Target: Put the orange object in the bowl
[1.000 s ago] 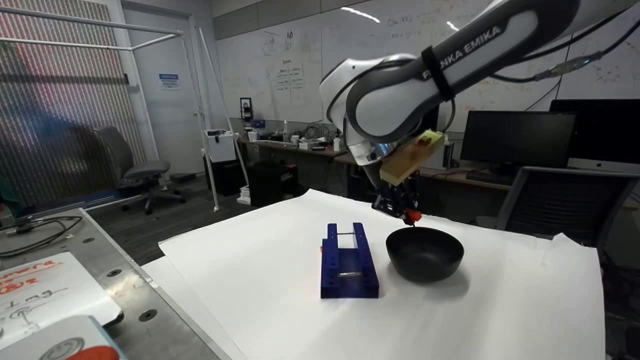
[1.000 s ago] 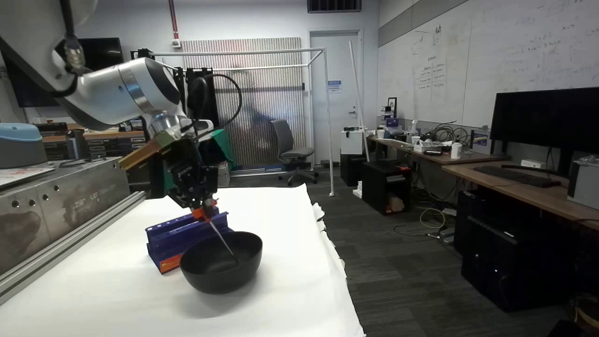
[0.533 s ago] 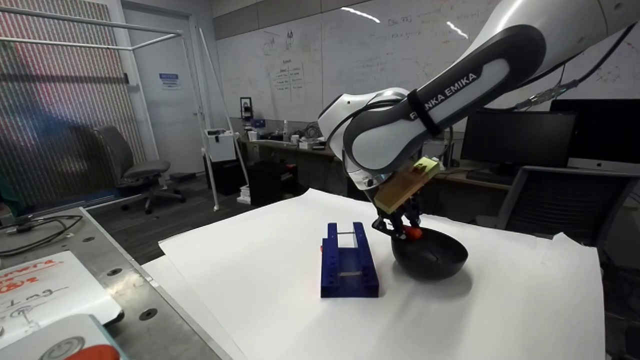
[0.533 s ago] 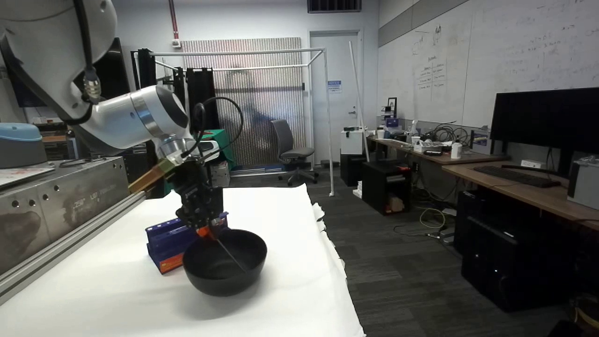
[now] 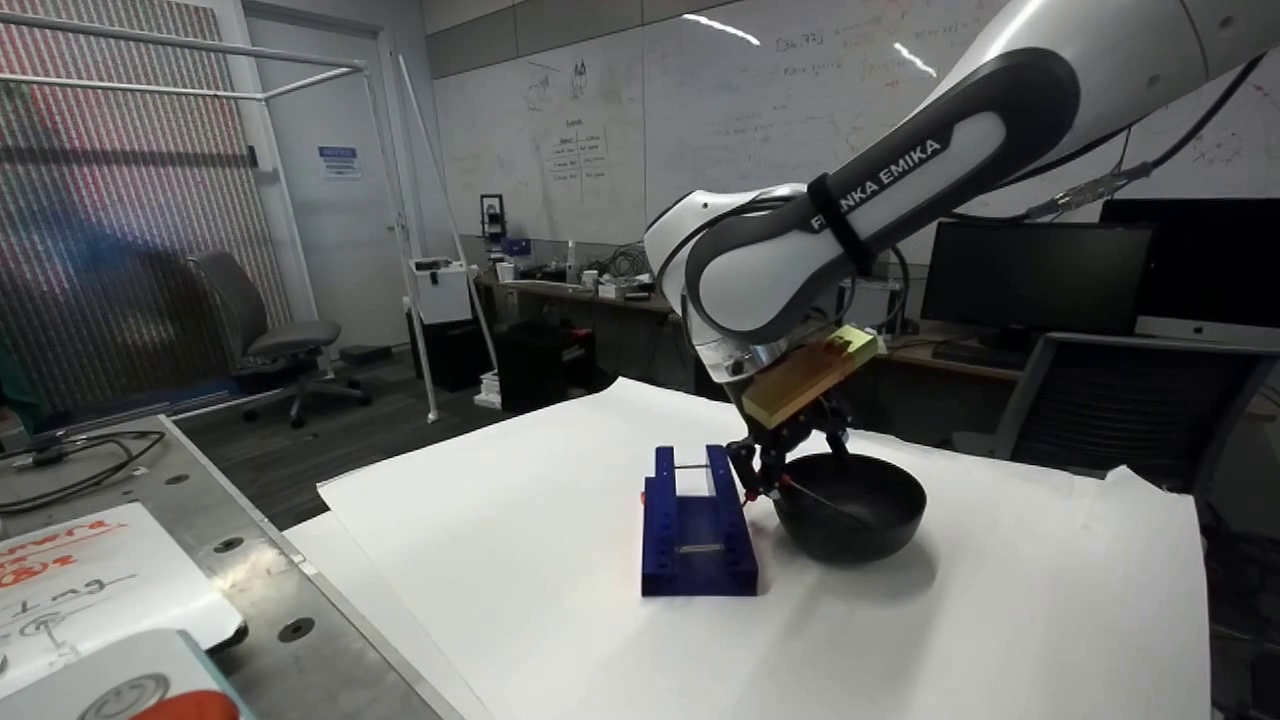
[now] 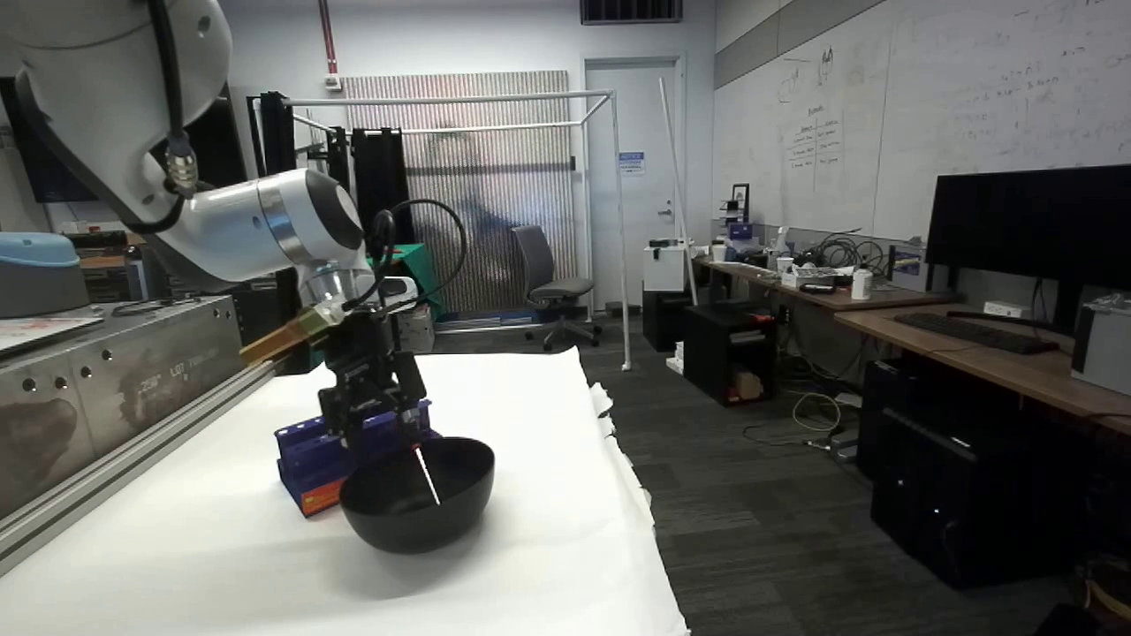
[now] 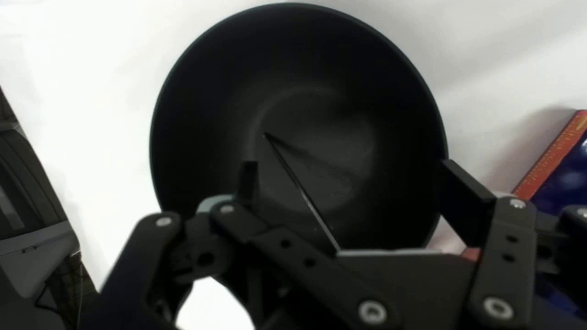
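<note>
The black bowl [image 5: 870, 535] stands upright on the white-covered table, also seen in an exterior view as the bowl [image 6: 415, 530]. The orange object shows mainly as its thin metal shaft [image 6: 428, 477], slanting down into the bowl; in the wrist view the shaft [image 7: 300, 190] ends on the bowl's floor. Small red bits of its handle [image 5: 785, 480] peek out beside a finger; most of the handle is hidden. My gripper [image 7: 357, 190] stands open, low over the bowl's rim, its fingers spread wide. Nothing is gripped between the pads.
A dark blue block [image 5: 700, 525] with metal rods lies close beside the bowl; its orange edge [image 7: 550, 156] shows in the wrist view. A yellowish bar [image 5: 812, 378] is fixed to my wrist. A metal bench [image 5: 270, 600] runs along the table.
My gripper has come down to the bowl with the orange object and its fingers have spread, letting go. The bowl was nudged and tipped slightly, then settled back level.
</note>
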